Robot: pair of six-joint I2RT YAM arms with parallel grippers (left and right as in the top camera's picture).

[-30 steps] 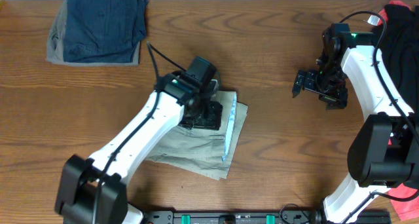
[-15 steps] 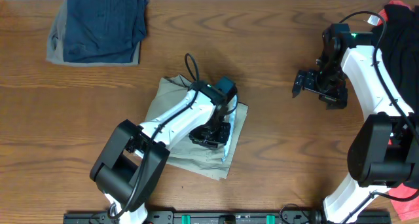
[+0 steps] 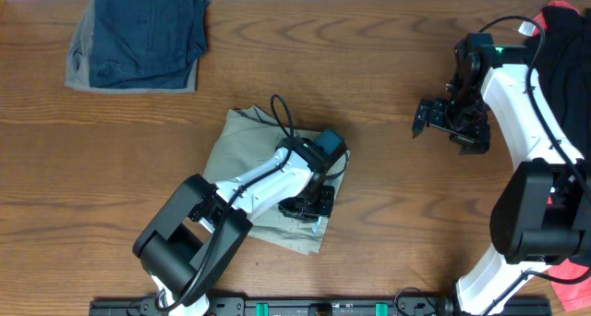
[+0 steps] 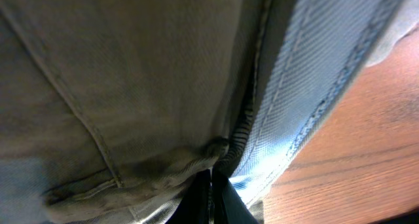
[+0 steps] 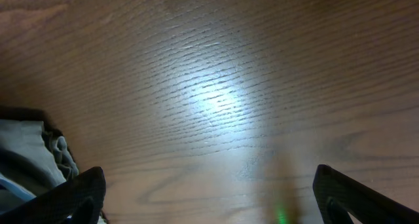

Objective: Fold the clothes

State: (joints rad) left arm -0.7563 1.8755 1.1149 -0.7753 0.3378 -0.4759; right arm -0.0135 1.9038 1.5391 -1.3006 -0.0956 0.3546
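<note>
Your left gripper (image 3: 310, 205) is clamped shut on the shorts (image 3: 242, 154) at their edge farthest from the navy pile (image 3: 138, 34). You look mid-fold: lift that edge and carry it across, pileward. Your right gripper (image 3: 427, 115) gapes empty.

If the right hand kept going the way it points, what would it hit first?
Most likely the bare wooden table: the open right hand points down at it, with nothing between.

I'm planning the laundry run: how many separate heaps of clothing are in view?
3: khaki shorts at centre, a navy-and-grey folded stack top left, a black-and-red heap at the right edge, partly cut off, so more may be hidden.
</note>
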